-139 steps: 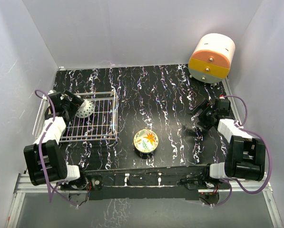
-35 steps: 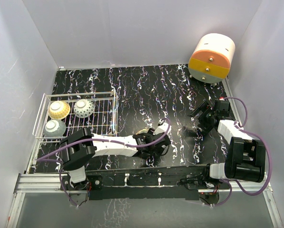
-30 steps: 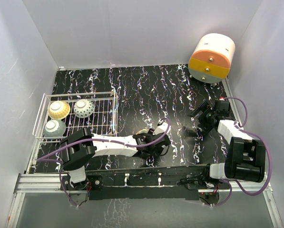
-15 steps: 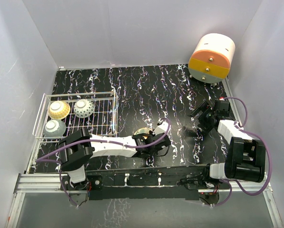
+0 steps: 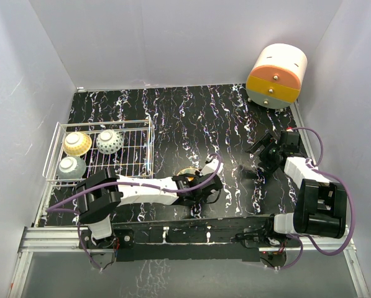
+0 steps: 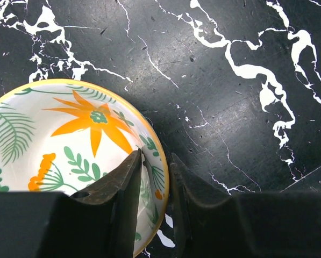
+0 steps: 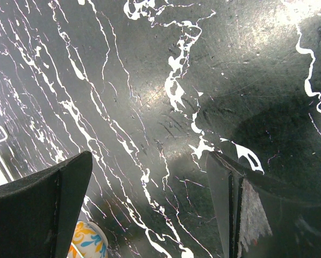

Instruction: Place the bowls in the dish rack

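**Left gripper [image 6: 155, 161] astride the rim of the flowered bowl [image 6: 69, 145]: pick-up of the fourth bowl**

The flowered bowl [image 5: 186, 172] is upright at about 6 o'clock of the table [image 5: 191, 118], close to the near edge and mostly hidden under the wrist in the top view. In the left wrist view the two fingers stand narrow and straddle the rim at the bowl's 4 o'clock. One finger is inside against the painted wall, the other outside, with the rim between them, not yet gripped. Whether the bowl has left the surface cannot be told.

The dish rack [image 5: 149, 144] lies at about 9 o'clock, well apart from this bowl. It holds the cream-yellow bowl [image 5: 77, 143] and the blue-white bowl [image 5: 109, 141] along its far side, and the grey-white bowl [image 5: 71, 166] at its near left. Its right third looks free.

The step in hand appears to be the grasp of the only bowl outside the rack, so the task looks about three-quarters done. The next move probably calls for a lift high enough to clear the rack's raised right wall. A carry toward 9 o'clock would follow, with release over a free cell.

The right gripper [image 7: 149, 188] hangs wide and empty at about 3 o'clock. The drawer unit [image 5: 276, 76] stands at 1 o'clock.
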You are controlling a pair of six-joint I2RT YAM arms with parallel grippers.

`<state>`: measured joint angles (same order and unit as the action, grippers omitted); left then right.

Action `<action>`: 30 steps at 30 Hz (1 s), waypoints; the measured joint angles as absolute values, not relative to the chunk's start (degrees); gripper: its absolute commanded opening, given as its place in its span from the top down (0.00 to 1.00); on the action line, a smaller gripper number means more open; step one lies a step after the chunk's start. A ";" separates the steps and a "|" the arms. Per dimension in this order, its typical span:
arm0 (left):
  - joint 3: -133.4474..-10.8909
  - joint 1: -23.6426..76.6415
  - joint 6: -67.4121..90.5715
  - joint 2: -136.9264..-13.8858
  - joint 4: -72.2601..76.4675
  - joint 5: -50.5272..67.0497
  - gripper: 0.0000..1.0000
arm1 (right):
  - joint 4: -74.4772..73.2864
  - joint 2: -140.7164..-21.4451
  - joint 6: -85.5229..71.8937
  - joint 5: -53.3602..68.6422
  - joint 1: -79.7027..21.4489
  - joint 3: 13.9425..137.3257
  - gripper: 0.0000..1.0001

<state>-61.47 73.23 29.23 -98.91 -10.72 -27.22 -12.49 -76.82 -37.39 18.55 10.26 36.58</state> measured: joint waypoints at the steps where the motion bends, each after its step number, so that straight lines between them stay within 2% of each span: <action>1: -61.47 73.23 29.26 -98.91 -10.72 -27.18 0.79 | -12.49 -76.82 -37.39 18.55 10.26 36.58 0.10; 8: -61.47 73.25 29.19 -98.45 -11.20 -27.64 0.89 | -12.47 -76.82 -37.41 18.55 10.26 36.56 0.10; 12: -61.47 73.25 29.21 -97.95 -11.51 -27.66 0.78 | -12.45 -76.82 -37.41 18.55 10.26 36.56 0.10; 27: -61.49 73.25 29.41 -97.19 -11.70 -27.00 0.77 | -12.43 -76.82 -37.41 18.55 10.26 36.56 0.10; 30: -61.49 73.23 29.41 -96.73 -11.70 -27.00 0.81 | -12.43 -76.82 -37.41 18.55 10.26 36.56 0.10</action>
<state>-61.49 73.23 29.41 -96.73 -11.70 -27.00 -12.43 -76.82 -37.41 18.55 10.26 36.56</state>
